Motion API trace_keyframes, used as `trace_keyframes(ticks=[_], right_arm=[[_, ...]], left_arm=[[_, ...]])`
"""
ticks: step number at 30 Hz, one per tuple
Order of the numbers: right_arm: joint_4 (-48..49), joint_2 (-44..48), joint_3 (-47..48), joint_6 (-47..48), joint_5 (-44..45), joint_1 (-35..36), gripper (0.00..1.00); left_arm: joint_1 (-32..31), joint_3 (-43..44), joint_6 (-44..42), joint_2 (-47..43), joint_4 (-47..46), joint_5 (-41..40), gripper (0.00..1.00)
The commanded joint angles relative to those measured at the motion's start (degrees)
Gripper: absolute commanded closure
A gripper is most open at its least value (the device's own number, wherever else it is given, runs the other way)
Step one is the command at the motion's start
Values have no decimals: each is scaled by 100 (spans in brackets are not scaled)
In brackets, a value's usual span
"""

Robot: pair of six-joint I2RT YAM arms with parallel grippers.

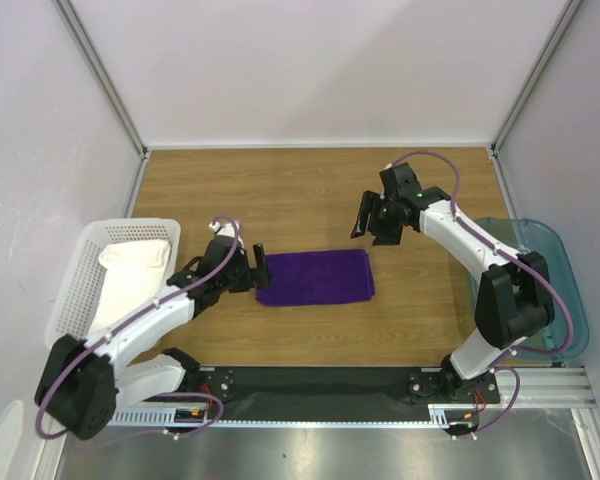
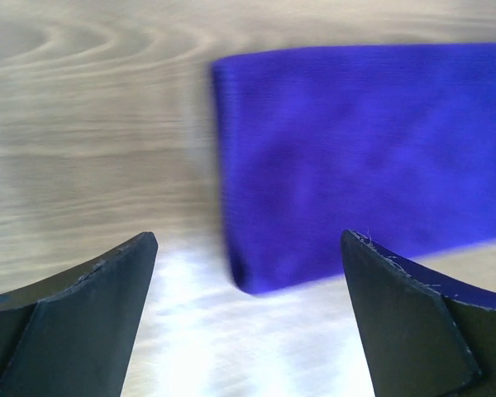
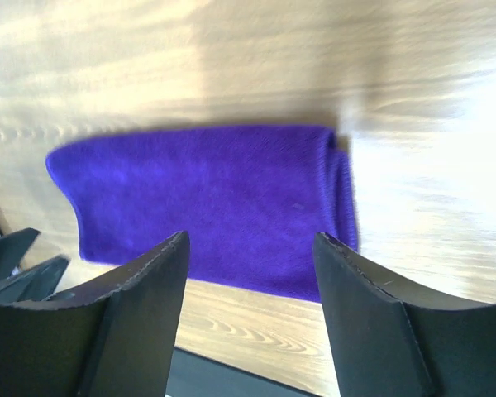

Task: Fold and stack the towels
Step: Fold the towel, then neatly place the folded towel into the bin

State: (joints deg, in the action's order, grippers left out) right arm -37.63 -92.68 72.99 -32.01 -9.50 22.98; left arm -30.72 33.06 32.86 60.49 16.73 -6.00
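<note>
Purple towel (image 1: 315, 277) (image 2: 355, 157) (image 3: 207, 198): lies folded into a flat rectangle on the wooden tabletop (image 1: 310, 190), near the middle and closer to the front edge. A doubled fold shows along one short side in the right wrist view. Nothing touches it.

White towel (image 1: 130, 275): lies bunched inside the white perforated basket (image 1: 72, 290) at the left edge of the tabletop, well apart from the purple towel.

Left gripper (image 1: 255, 270) (image 2: 248, 240): sits low, just beside the purple towel's left short edge. Jaws stand wide apart and hold nothing. The wrist view shows the towel's corner between the two fingertips but clear of both.

Right gripper (image 1: 373, 222) (image 3: 250, 236): hangs above the tabletop, just beyond the purple towel's far right corner. Jaws are apart, with nothing between them, and the towel is visible below through the gap.

Teal bin (image 1: 560, 290): sits at the right edge of the tabletop, partly behind the right arm. Its contents cannot be made out.
</note>
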Motion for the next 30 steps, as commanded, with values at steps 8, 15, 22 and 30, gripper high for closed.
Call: trace_keyframes(ticks=[8, 15, 22, 30], right_arm=[[-579, -100, 444, 63, 581, -575, 31], [-816, -39, 532, 11, 756, -672, 31], [-545, 48, 269, -568, 195, -637, 32], [-438, 146, 356, -833, 203, -620, 31]], left_arm=[[303, -27, -105, 1288, -1294, 556, 10], [303, 16, 45, 2010, -1655, 556, 31], [303, 253, -341, 2581, -1655, 460, 55], [382, 1649, -1342, 3600, -805, -384, 76]])
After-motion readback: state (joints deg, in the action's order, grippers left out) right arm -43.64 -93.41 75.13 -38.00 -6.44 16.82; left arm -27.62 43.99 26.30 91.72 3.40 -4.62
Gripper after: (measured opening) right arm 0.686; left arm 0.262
